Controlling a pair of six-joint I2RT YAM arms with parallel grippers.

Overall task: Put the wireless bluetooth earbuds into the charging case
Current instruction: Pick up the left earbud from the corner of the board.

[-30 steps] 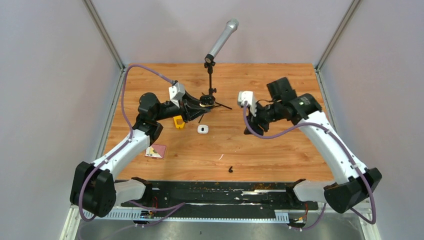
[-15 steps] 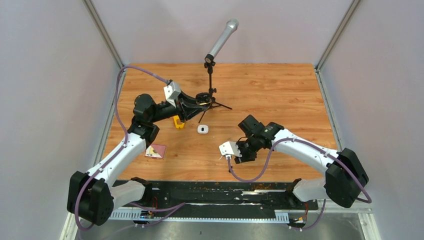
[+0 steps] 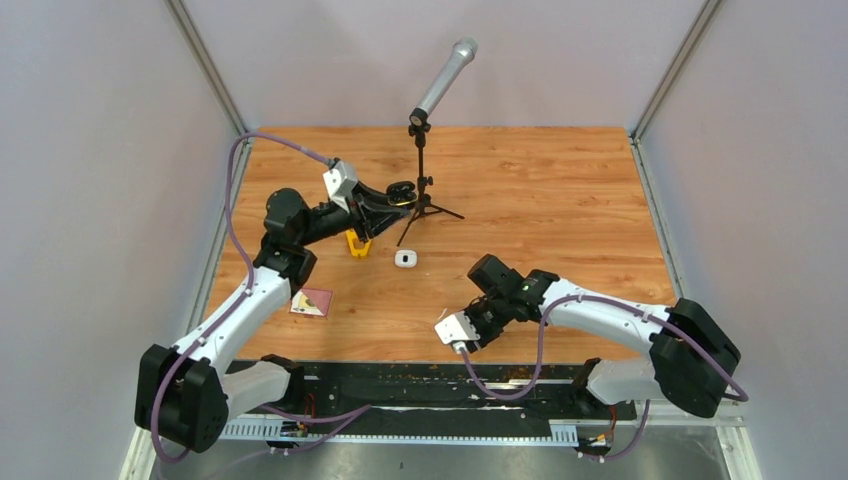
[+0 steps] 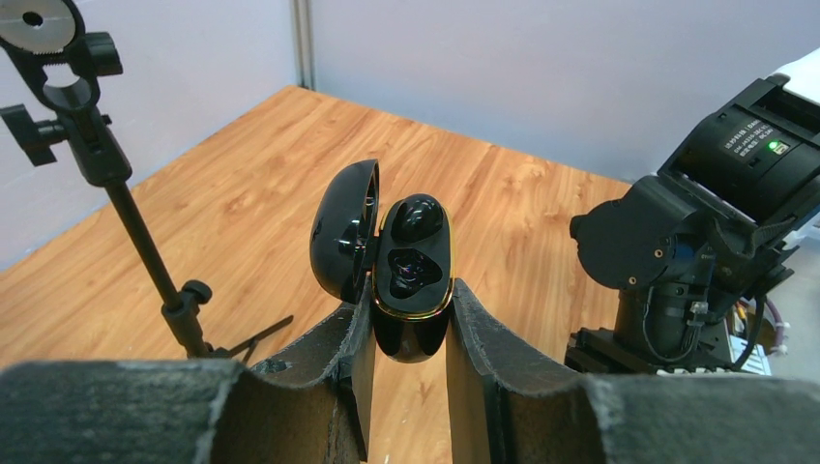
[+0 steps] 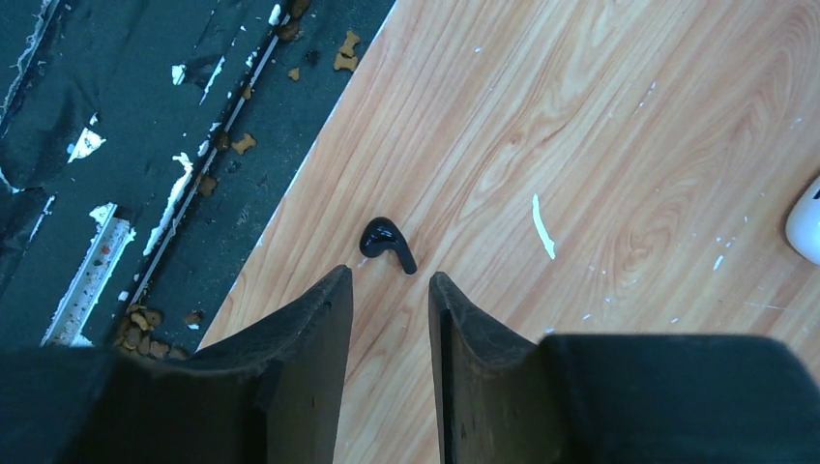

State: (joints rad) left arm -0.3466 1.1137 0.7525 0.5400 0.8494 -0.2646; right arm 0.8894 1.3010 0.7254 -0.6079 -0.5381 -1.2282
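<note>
The left gripper (image 4: 406, 324) is clamped on a glossy black, pebble-shaped charging case with a gold rim (image 4: 411, 280) at the centre of the left wrist view. The case's lid is swung open to the left, and one black earbud (image 4: 416, 220) sits in its upper socket.

The right gripper (image 5: 392, 280) has its fingers parted by a narrow gap and holds nothing. A small black stemmed earbud (image 5: 387, 244) lies on the wooden table (image 5: 600, 116) just above the fingertips, mid-frame, close to the table's edge. A white rounded case (image 5: 807, 217) is cut off by the right edge.
</note>
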